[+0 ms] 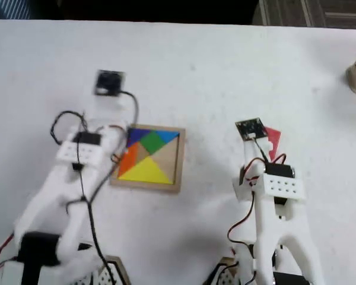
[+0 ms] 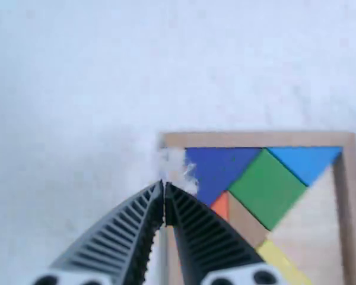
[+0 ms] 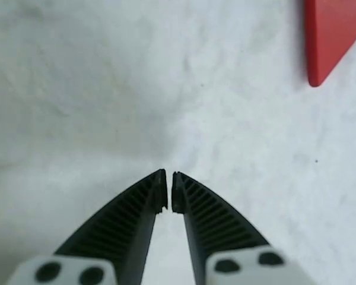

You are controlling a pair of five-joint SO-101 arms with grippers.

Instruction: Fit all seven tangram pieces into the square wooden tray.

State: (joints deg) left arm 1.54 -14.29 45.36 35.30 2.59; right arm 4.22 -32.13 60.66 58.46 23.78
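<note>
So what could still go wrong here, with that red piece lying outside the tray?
The red piece lies flat on the table, off to one side of the shut right gripper; it might get pushed rather than lifted. The left gripper, also shut, sits at a corner of the wooden tray, so a nudge could shift the tray and jostle the fitted pieces.

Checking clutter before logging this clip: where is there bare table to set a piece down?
Bare table lies between the tray and the right gripper, and across the far side beyond both arms. It is crowded at the tray's left edge, where the left gripper sits, and around the red piece beside the right arm.
</note>
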